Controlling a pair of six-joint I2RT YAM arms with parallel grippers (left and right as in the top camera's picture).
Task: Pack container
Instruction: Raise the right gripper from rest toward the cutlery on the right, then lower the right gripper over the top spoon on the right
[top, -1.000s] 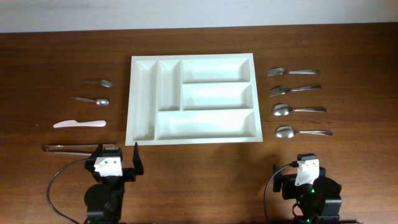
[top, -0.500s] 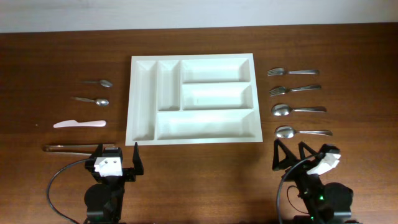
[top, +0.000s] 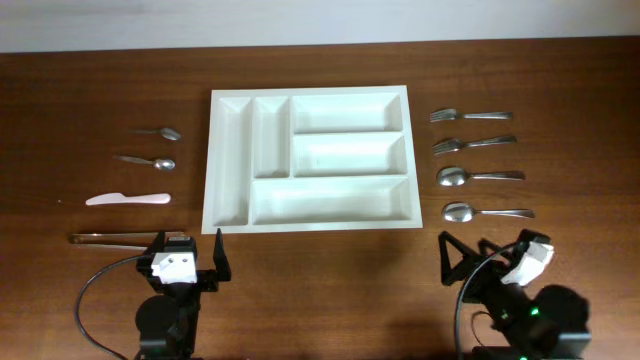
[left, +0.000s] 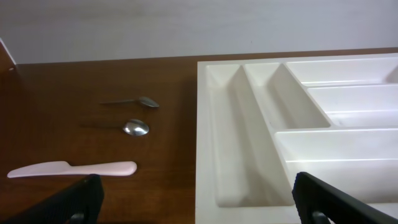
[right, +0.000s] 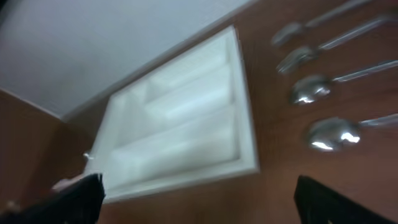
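Brown wooden worktop (top: 320, 300) fills the shot, and the white container (top: 330, 200) sits a bit above the middle of the overhead frame, flat and empty. Its long side runs left to right, with the two narrow slots at the left end running top to bottom and the three wide ones stacked to their right. Left claw (top: 188, 248) is at lower left, just below the container's bottom left corner, jaws spread wide with nothing in them and touching nothing. Right claw (top: 468, 258) at lower right is the same, wide open and empty. Compared to a second ago, the right arm has risen and turned and its claw now sits tilted; the left arm hasn't budged, and neither has the cutlery. Tongs (top: 115, 238) lie at left above the left arm. Right of the container are two forks (top: 472, 116) with two spoons (top: 480, 177) below them. Left of it are a pale knife (top: 127, 199) and two little spoons (top: 160, 132).
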